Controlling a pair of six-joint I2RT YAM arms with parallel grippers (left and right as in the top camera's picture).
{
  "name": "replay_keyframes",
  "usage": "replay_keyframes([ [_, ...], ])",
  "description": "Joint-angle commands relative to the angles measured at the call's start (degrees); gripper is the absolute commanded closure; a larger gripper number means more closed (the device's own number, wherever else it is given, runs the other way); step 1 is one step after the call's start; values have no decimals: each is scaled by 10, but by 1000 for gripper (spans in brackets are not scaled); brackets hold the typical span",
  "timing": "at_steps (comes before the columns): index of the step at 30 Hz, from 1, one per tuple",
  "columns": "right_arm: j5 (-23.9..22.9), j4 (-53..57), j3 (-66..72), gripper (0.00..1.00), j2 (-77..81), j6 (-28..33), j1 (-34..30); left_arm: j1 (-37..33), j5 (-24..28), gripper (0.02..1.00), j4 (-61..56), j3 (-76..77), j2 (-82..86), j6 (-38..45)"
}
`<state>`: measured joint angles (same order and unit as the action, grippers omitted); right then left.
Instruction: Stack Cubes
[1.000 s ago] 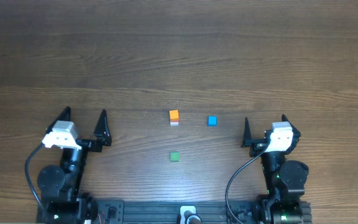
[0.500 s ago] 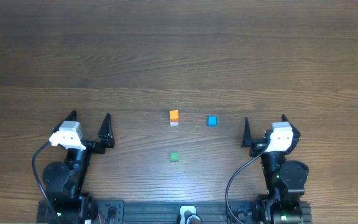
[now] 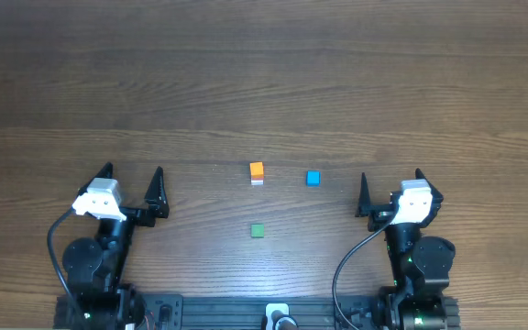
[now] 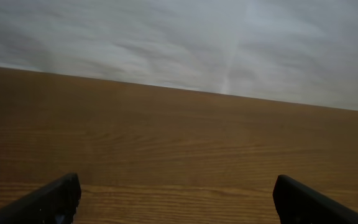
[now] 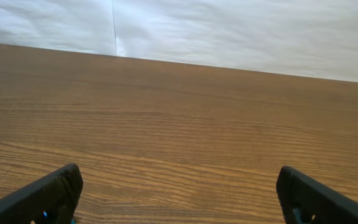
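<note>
An orange cube (image 3: 257,170) sits on top of a white cube (image 3: 257,181) near the table's middle. A blue cube (image 3: 313,178) lies a little to its right, and a green cube (image 3: 258,231) lies nearer the front, below the orange one. My left gripper (image 3: 134,178) stands open at the front left, well left of the cubes, with nothing between its fingers (image 4: 55,199). My right gripper (image 3: 390,181) stands open at the front right, right of the blue cube, also empty, its fingers (image 5: 48,193) wide apart.
The wooden table (image 3: 264,82) stretches bare behind the cubes. A pale wall (image 5: 229,31) rises beyond the far edge. The arm bases and a black rail (image 3: 273,312) line the front edge.
My left arm drew back toward its base and shifted slightly right between one second ago and half a second ago. Since then nothing has moved. The right arm and cubes kept still.
</note>
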<state>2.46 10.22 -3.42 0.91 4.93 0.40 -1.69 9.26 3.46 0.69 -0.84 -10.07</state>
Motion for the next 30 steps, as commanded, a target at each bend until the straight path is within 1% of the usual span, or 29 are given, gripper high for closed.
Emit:
replay_keyframes([
  [1, -4, -2, 5, 12, -4, 3, 2, -3, 7, 18, 0, -3, 5, 8],
  [6, -3, -6, 5, 7, -4, -2, 2, -3, 7, 18, 0, -3, 5, 8],
  [8, -2, -4, 5, 9, -4, -27, 2, -3, 7, 18, 0, -3, 5, 8],
  [10, 3, -7, 5, 9, -4, -80, 2, -3, 7, 18, 0, -3, 5, 8],
  [11, 17, -11, 5, 9, -4, -106, 2, -3, 7, 20, 0, -3, 5, 8],
  [12, 50, -21, 4, 9, -3, -134, 2, -3, 7, 18, 0, -3, 5, 8],
  [15, 120, -23, -18, 7, 14, -148, 0, -3, 7, 20, 0, -3, 5, 8],
  [16, 148, -6, -49, 7, 40, -148, 0, -3, 7, 20, 0, -3, 5, 8],
  [19, 153, 41, -119, 9, 109, -148, 0, -3, 7, 18, 0, -3, 5, 8],
  [20, 154, 68, -166, 7, 157, -148, 0, -3, 7, 20, 0, -3, 5, 8],
  [24, 192, 142, -281, 7, 273, -148, 1, -3, 7, 18, 0, -3, 5, 8],
  [26, 205, 186, -333, 9, 324, -161, 3, -3, 7, 18, 0, -3, 5, 8],
  [30, 217, 268, -411, 9, 406, -173, 38, -3, 7, 18, 0, -3, 5, 8],
])
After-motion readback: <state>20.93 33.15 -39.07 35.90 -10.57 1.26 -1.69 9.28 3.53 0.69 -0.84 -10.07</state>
